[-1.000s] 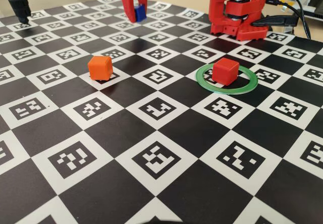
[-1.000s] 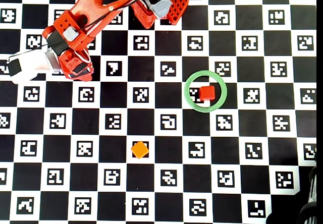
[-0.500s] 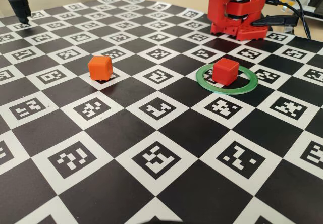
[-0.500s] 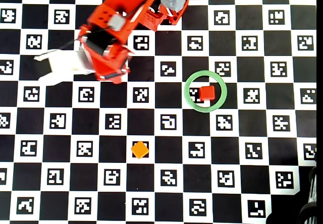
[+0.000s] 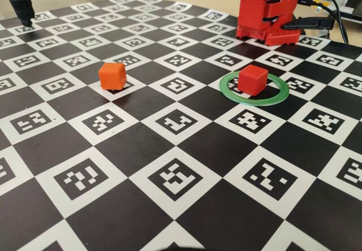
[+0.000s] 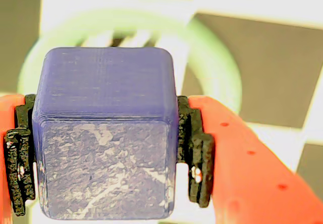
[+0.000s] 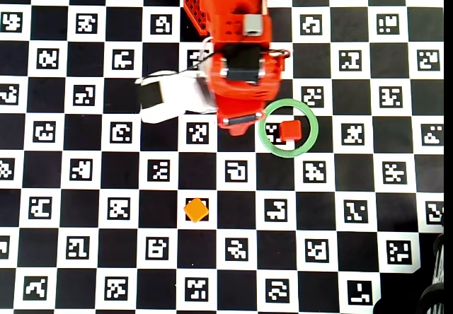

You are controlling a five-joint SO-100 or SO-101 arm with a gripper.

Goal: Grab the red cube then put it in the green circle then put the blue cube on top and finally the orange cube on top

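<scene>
Gripper (image 6: 106, 183) of mine clamps small matte blue cube (image 6: 103, 133), raised for stacking on matte red cube (image 7: 289, 130) inside flat green ring (image 7: 269, 144).

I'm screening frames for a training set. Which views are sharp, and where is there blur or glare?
Wrist view: blue cube in the claw is sharp, green circle behind it blurred, washed out. Fixed view: crisp on red cube and orange cube. Overhead view: evenly lit, sharp, no strong glare.
</scene>
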